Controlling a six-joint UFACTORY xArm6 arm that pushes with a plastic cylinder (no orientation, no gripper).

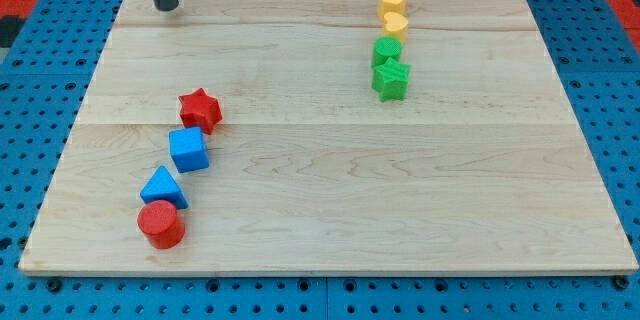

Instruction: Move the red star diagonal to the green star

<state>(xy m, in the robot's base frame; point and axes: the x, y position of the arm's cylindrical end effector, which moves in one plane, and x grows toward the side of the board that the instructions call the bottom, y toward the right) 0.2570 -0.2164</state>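
Note:
The red star [200,110] lies at the view's left middle of the wooden board [330,190]. The green star [391,79] lies at the upper right, far from the red star. My tip [166,5] moves near the board's top left corner, well above the red star and touching no block.
A blue cube [189,149], a blue triangle [163,188] and a red cylinder [160,224] run down-left from the red star. A green cylinder [386,52] touches the green star's top. A yellow heart [396,26] and a yellow hexagon [392,2] sit above it.

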